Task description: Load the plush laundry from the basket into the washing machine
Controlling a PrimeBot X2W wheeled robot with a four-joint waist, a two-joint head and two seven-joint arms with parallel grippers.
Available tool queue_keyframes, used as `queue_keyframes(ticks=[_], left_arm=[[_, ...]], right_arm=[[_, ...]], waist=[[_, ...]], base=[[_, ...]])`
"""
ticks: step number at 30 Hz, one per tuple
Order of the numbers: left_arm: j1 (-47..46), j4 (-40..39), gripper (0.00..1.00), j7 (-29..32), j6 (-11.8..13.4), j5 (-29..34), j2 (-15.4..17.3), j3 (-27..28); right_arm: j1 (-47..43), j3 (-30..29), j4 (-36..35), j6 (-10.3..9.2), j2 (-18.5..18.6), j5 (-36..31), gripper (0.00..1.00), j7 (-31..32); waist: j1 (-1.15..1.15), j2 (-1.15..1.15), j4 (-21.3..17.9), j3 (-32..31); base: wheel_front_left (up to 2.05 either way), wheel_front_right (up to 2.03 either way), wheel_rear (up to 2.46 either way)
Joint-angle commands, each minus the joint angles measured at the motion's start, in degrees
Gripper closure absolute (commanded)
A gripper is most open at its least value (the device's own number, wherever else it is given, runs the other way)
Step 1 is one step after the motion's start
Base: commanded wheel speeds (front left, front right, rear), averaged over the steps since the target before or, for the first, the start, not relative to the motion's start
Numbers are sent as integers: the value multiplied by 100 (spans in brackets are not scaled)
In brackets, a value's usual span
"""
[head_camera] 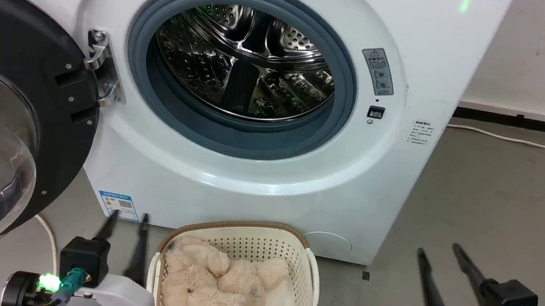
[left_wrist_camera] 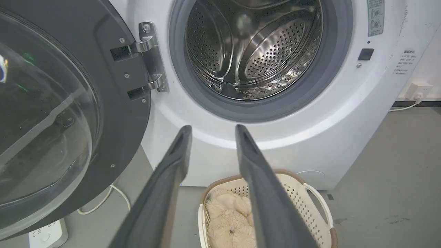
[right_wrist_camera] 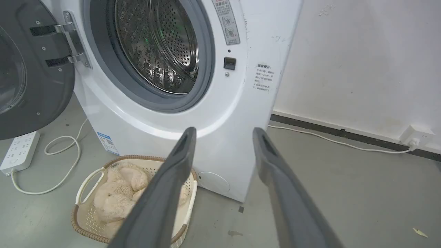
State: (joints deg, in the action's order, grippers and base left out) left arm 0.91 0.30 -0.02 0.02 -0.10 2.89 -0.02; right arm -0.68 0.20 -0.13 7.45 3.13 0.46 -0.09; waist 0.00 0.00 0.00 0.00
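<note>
Head view, door point(head_camera: 23, 107): swung wide to the left, leaving the drum point(head_camera: 244, 61) mouth free.
Left pincer point(head_camera: 129, 216): fingers apart, empty, just left of the basket point(head_camera: 243, 223).
Plush laundry point(head_camera: 214, 286): curled inside the basket, on the floor below the washing machine point(head_camera: 247, 191) opening; likely a short lift.
Right pincer point(head_camera: 438, 249): fingers apart, empty, well right of the basket.
Obstacles: basket rim; raised grey seal point(head_camera: 232, 140).

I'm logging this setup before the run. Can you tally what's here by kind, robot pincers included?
Washing machine: 1
Basket: 1
Plush toy: 1
Power strip: 1
Pincers: 2 (left pincer, right pincer)
Total: 6
</note>
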Motion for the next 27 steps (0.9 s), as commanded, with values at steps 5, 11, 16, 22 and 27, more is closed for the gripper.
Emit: queue_keyframes(ticks=[5, 11, 16, 22, 27], left_arm=[[-4, 41, 0, -63, 6, -21, 0, -46], [-29, 108, 0, -135, 13, -51, 0, -103], [-81, 219, 0, -195, -14, -88, 1, -154], [-215, 446, 0, -267, -60, -118, 14, -219], [-425, 798, 0, -304, -117, -158, 59, -295]], right_arm=[[-6, -46, 24, 0, -1, 36, 0, -63], [14, -96, 36, 0, -2, 55, 0, -134], [55, -99, 16, 0, -3, 81, 0, -194], [149, -114, -1, 1, -4, 132, 0, -265], [263, -96, -33, 1, -6, 165, 0, -337]], waist=[[0, 0, -5, 13], [0, 0, -19, 80], [0, 0, -48, 216], [0, 0, -103, 459], [0, 0, -175, 754]], base=[[0, 0, 0], [0, 0, 0], [0, 0, 0], [0, 0, 0], [0, 0, 0]])
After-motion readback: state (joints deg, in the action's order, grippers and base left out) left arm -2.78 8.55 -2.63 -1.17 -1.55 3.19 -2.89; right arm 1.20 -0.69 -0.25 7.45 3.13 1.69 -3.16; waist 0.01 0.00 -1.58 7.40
